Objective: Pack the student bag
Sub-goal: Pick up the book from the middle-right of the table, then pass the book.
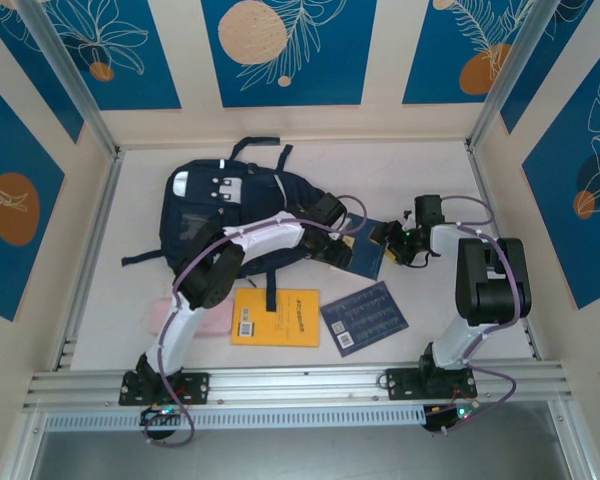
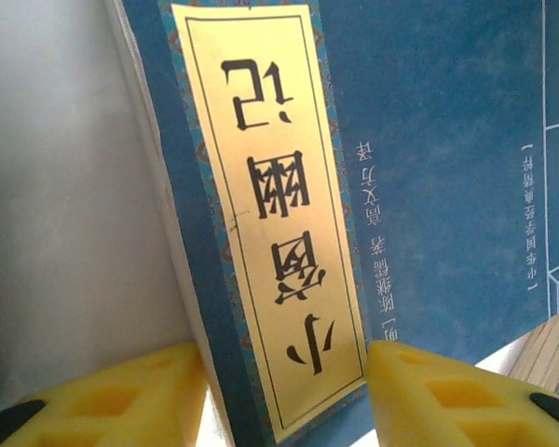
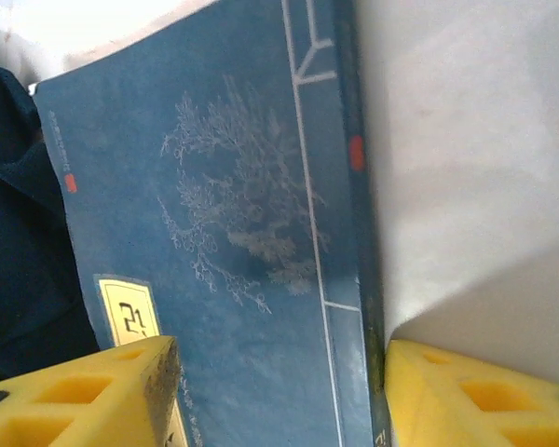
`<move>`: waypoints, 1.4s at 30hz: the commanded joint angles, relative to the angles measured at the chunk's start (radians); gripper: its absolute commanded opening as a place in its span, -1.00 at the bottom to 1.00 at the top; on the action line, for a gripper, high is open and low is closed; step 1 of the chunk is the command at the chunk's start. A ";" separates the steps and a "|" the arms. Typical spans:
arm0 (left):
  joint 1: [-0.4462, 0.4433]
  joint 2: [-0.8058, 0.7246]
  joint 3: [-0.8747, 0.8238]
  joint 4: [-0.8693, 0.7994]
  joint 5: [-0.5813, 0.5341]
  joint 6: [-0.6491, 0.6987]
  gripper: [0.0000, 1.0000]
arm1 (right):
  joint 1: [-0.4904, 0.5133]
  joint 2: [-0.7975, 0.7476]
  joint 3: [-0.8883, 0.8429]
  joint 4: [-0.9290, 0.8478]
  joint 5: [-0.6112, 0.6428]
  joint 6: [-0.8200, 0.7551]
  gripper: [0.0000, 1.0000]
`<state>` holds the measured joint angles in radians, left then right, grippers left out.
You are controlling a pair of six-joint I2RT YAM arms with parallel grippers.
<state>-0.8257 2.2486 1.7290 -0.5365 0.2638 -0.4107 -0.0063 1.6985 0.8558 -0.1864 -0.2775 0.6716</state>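
Note:
The student bag [image 1: 216, 208], a dark navy backpack, lies flat at the back left of the table; its fabric shows at the left edge of the right wrist view [image 3: 9, 242]. A blue book with a gold title label [image 2: 261, 233] lies just right of the bag [image 1: 368, 250]. My left gripper [image 1: 340, 243] reaches across the bag; its yellow fingers stand apart over the book's near corner [image 2: 284, 400]. My right gripper [image 1: 393, 243] meets the same book [image 3: 242, 205] from the right, fingers apart [image 3: 279, 391], one over the cover, one beside the spine.
A yellow book [image 1: 275, 317] and a second blue book [image 1: 364, 318] lie flat near the front edge between the arm bases. A pink flat item [image 1: 163, 318] sits behind the left arm's lower link. Walls enclose the table on three sides.

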 commanded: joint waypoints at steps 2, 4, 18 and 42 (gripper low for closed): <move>-0.009 0.035 0.007 0.031 0.098 0.023 -0.38 | 0.030 0.015 -0.023 0.108 -0.257 0.027 0.17; -0.009 0.031 0.004 0.035 0.115 0.031 -0.47 | 0.027 0.013 -0.047 0.186 -0.334 0.081 0.13; 0.021 -0.222 -0.147 0.099 0.131 -0.009 -0.01 | 0.031 -0.209 -0.127 0.126 -0.171 0.054 -0.95; 0.065 -1.050 -0.702 0.316 0.212 -0.072 0.67 | 0.400 -0.943 -0.391 0.548 -0.463 0.041 -1.00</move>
<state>-0.7666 1.2320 1.0492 -0.2279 0.4129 -0.5285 0.3649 0.7914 0.4629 0.2832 -0.6685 0.7246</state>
